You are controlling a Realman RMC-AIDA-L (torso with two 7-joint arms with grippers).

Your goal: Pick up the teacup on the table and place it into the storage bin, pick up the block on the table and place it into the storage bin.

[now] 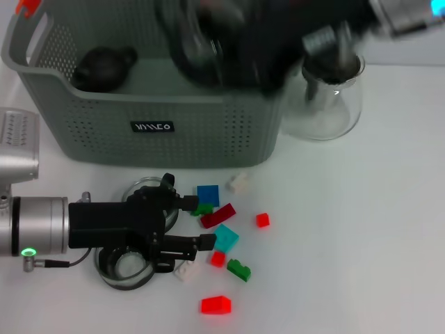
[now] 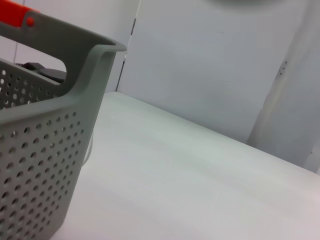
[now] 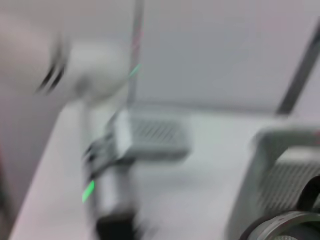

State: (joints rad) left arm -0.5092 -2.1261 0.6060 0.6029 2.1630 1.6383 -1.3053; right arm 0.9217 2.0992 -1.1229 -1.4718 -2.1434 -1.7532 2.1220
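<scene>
Blurred black, the right claw (image 1: 229, 56) over the storage bin (image 1: 90, 125) hides its grip; left claw (image 1: 198, 223) wide.

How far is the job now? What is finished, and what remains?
Little looks finished: the storage bin holds only a dark object, unclear what. In hand: the left gripper is low among the blocks, beside two glass cups. The right arm is blurred over the bin. Cups and blocks remain on the table.
</scene>
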